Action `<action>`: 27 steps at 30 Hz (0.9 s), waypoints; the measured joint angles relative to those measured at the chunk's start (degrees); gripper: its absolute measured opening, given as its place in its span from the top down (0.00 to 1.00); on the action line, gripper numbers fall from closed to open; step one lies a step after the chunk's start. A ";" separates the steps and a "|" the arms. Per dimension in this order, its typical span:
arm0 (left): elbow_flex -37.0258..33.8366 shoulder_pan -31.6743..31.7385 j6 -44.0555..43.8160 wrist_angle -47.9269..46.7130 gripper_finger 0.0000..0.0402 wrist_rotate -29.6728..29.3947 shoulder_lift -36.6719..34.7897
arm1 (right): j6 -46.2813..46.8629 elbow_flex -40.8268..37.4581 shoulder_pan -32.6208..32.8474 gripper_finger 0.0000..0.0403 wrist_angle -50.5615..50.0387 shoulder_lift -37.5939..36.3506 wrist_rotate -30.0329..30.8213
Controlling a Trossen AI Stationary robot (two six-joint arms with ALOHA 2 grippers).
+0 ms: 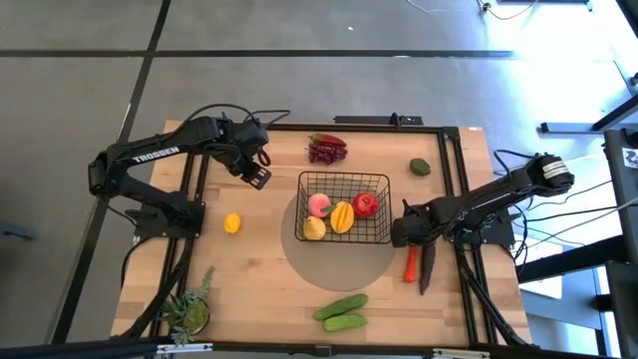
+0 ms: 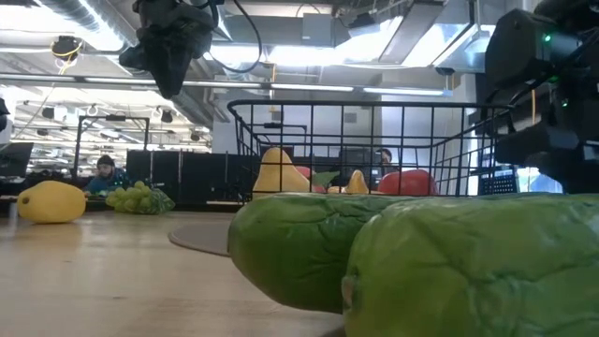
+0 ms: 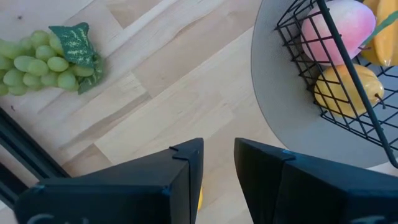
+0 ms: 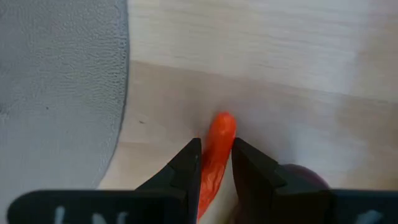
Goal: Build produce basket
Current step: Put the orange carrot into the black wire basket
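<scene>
Right pincer (image 4: pixel 216 163) part open around carrot (image 4: pixel 214 162) — beside basket (image 1: pixel 344 207); left pincer (image 3: pixel 217 162) narrowly spread.

a black wire-mesh basket (image 1: pixel 344 206) stands upright and open-topped on a grey round mat near the middle of a wooden table. inside it lie a pink peach (image 1: pixel 318 204), a yellow pear-shaped fruit (image 1: pixel 315 228), a yellow-orange star fruit and a red apple (image 1: pixel 366 204). outside it: purple grapes (image 1: pixel 326 150) behind, a lemon (image 1: pixel 232 223) to the left, two cucumbers (image 1: pixel 342 311) side by side in front, and an orange carrot (image 1: pixel 411 263) beside a dark eggplant (image 1: pixel 427 267) to the right.
</scene>
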 joint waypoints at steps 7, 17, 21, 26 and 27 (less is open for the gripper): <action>0.00 0.00 0.00 0.00 0.80 0.00 0.00 | -2.68 0.11 0.00 0.85 0.60 1.68 -0.21; -0.02 0.00 0.00 -0.02 0.80 0.00 0.00 | -4.44 0.00 0.00 0.98 -0.33 -0.45 -0.44; -0.02 0.00 0.00 -0.02 0.80 -0.01 0.00 | -4.85 1.99 0.00 0.99 -4.54 -3.53 -1.51; -0.02 0.00 0.04 -0.02 0.80 0.00 -0.02 | -6.37 7.31 0.00 0.99 -13.19 -6.24 -1.49; -0.02 -0.02 0.06 -0.02 0.80 0.00 -0.02 | -6.48 8.66 0.00 0.99 -15.32 -6.48 -1.49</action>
